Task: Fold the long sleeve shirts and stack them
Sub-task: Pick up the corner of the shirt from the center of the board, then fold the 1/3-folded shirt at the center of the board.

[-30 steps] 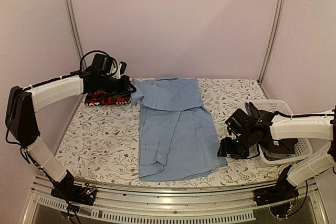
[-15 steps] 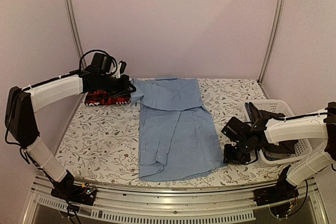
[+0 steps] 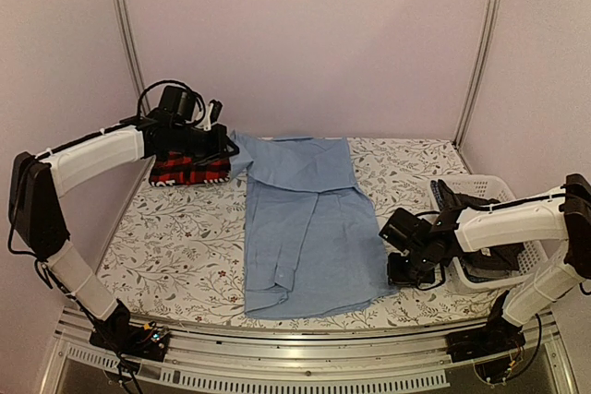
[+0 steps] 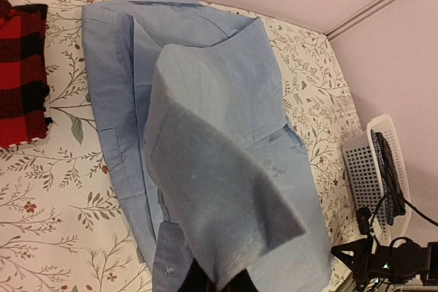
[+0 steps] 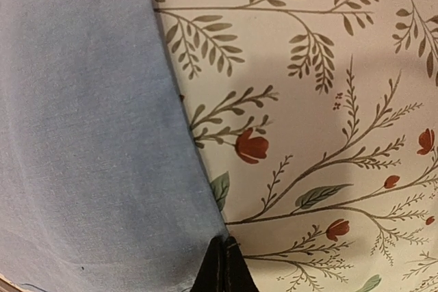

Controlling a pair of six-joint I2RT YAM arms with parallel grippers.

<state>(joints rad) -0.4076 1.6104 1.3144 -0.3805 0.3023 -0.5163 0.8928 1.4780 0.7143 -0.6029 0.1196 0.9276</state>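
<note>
The light blue shirt [image 3: 309,228] lies flat down the middle of the table, collar at the far end. My left gripper [image 3: 224,147] hovers at its far left corner, shut on a flap of the blue cloth, which hangs from the jaws over the shirt [image 4: 205,189]. My right gripper [image 3: 392,269] is down on the table at the shirt's near right edge. Its fingertips [image 5: 224,243] are pressed together right where the blue edge [image 5: 89,135] ends. A folded red-and-black plaid shirt [image 3: 189,171] lies at the far left under the left arm.
A white plastic basket [image 3: 503,193] stands at the right edge, behind the right arm, with dark shirts [image 3: 460,200] in it. The flowered tablecloth [image 3: 166,237] shows on the left. Pink walls and metal posts close in the back and sides.
My right gripper moved down to the table at the blue shirt's right edge and shut there. The left gripper kept its hold and rose slightly.
</note>
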